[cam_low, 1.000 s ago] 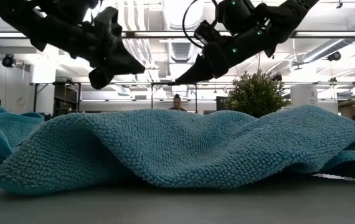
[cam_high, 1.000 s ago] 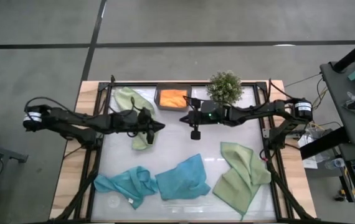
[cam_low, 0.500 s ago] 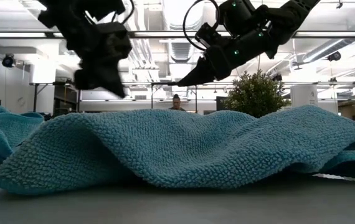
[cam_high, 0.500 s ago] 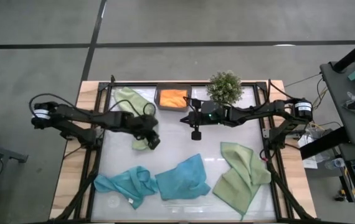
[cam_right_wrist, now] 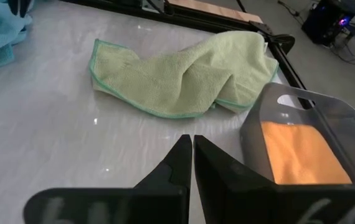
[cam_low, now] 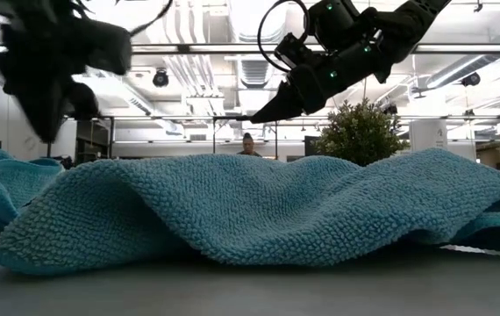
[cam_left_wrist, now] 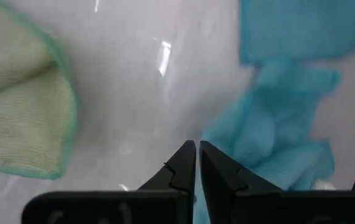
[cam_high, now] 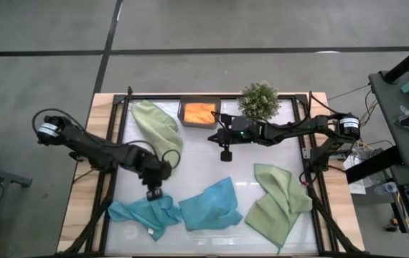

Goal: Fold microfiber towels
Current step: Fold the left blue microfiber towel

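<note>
The left end effector (cam_high: 153,193), fingers pressed together and pinching nothing, hangs over the counter (cam_high: 197,165) just at 12 o'clock of the crumpled teal-blue towel (cam_high: 143,212) at the 7 o'clock corner. The right end effector (cam_high: 225,154), likewise pressed together and empty, sits near the centre, at 6 o'clock of the dark tray (cam_high: 199,113) with the orange towel (cam_high: 200,112). A second teal-blue towel (cam_high: 212,206) lies at 6 o'clock, one sage green towel (cam_high: 154,125) at 11 o'clock, another (cam_high: 276,202) at 4 o'clock.

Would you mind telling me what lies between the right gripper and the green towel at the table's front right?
Nothing: in the high view only bare white table separates the right gripper from that green towel.
</note>
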### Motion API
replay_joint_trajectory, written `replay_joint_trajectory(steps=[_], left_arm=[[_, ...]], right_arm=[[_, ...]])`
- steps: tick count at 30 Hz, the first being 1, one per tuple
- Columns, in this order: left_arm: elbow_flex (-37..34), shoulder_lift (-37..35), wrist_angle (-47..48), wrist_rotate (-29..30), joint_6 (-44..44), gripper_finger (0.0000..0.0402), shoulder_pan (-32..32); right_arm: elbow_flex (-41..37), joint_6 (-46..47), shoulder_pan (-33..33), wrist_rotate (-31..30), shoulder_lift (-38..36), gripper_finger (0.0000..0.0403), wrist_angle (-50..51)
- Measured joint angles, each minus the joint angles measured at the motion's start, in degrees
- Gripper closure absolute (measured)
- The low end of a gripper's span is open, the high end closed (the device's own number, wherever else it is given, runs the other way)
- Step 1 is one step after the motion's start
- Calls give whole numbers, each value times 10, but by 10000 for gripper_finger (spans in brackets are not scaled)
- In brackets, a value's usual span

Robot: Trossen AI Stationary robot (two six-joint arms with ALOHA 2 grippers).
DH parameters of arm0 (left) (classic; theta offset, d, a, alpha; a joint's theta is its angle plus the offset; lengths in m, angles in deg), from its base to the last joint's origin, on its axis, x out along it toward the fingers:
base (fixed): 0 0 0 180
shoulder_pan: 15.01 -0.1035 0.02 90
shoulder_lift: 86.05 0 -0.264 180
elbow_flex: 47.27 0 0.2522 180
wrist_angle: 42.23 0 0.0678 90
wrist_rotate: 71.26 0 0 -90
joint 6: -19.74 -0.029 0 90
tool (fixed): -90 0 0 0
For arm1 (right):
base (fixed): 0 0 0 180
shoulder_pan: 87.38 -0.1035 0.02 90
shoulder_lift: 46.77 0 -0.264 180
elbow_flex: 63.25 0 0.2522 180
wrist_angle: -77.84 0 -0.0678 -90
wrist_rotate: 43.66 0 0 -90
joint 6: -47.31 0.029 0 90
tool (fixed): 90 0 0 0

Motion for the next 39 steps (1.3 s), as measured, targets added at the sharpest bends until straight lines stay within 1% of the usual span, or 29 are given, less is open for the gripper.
replay_joint_trajectory(steps=[2,5,8,11,15,19,22,26,29,32,35,39], left_arm=[[0,0,-3,1,-1,394,13],[0,0,-3,1,22,393,24],[0,0,-4,0,40,378,35],[2,0,-5,0,42,343,51],[-2,2,-17,0,61,275,71],[-11,2,-20,37,76,217,80],[-13,2,-20,60,104,196,80],[-14,2,-22,62,140,192,80],[-22,2,-32,60,148,192,81],[-40,2,-80,54,148,196,81],[-57,2,-88,45,148,211,81],[-59,2,-69,43,149,250,81]], right_arm=[[0,3,0,0,0,392,0],[0,6,0,0,0,392,0],[0,6,0,0,0,392,0],[0,7,0,0,0,392,0],[0,8,0,0,0,392,0],[0,9,0,0,0,392,0],[0,9,0,0,0,392,0],[0,9,0,0,0,392,0],[0,10,0,0,0,392,1],[0,10,0,0,0,392,1],[0,10,0,0,0,392,1],[0,15,0,0,0,392,1]])
